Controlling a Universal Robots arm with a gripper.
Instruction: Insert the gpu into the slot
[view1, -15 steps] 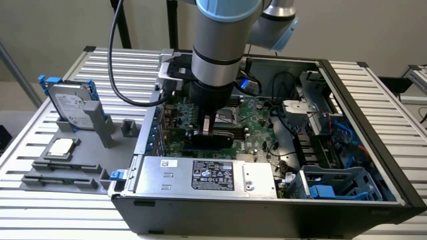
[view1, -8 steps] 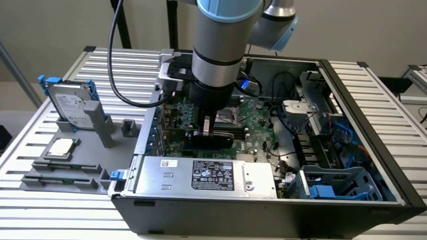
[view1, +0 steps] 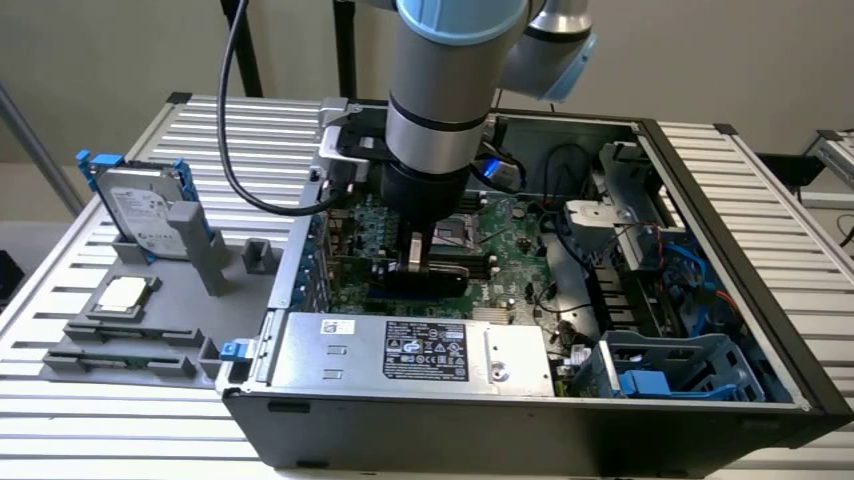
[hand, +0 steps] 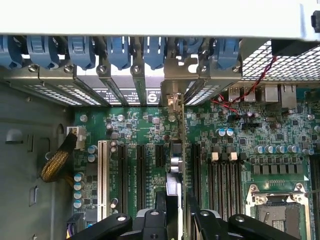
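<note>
The gpu (view1: 424, 281) is a thin black card held upright, low over the green motherboard (view1: 514, 255) inside the open computer case. My gripper (view1: 416, 262) is shut on its top edge from above. In the wrist view the gpu (hand: 175, 167) appears edge-on between my two black fingers (hand: 211, 224), and its metal bracket (hand: 172, 97) reaches the row of rear openings. The bright-blue slot is hidden beneath the card. I cannot tell whether the card's lower edge is touching the slot.
A silver power-supply box (view1: 414, 350) lies just in front of the card. Black expansion slots and a white slot (hand: 102, 177) flank it, with memory slots (hand: 225, 175) and the processor socket (hand: 277, 210) nearby. A hard drive (view1: 140, 215) stands outside the case.
</note>
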